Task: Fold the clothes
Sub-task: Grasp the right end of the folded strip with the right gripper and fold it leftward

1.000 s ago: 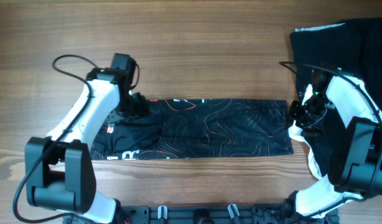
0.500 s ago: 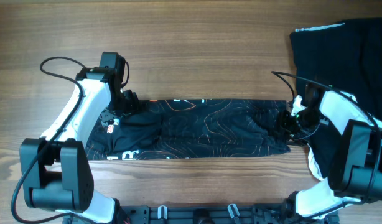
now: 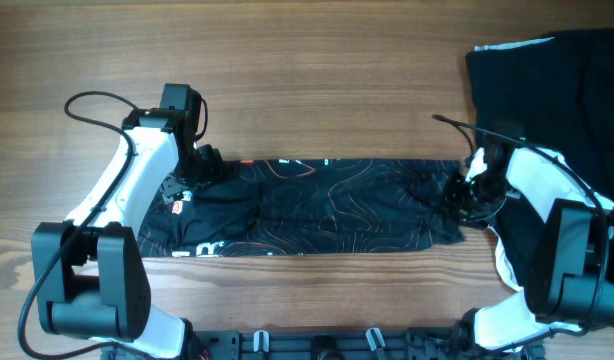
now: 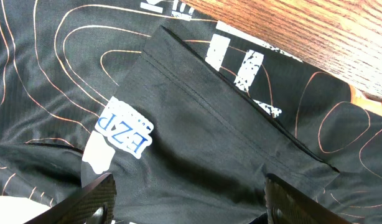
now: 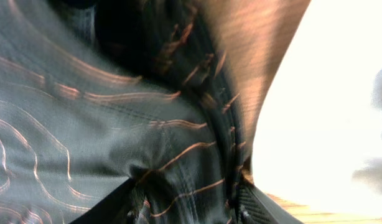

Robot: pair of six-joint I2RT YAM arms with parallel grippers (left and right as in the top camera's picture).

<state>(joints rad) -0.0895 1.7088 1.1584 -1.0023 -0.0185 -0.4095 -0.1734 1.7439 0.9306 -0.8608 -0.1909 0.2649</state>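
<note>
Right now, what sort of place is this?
Probably a robotics lab bench for cloth folding: a wood-grain tabletop, a white left arm and right arm, and a black jersey with thin orange contour lines laid out.

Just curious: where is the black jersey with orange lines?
In the overhead view the jersey lies as a long band across the table, left gripper at one end, right gripper at the other.
</note>
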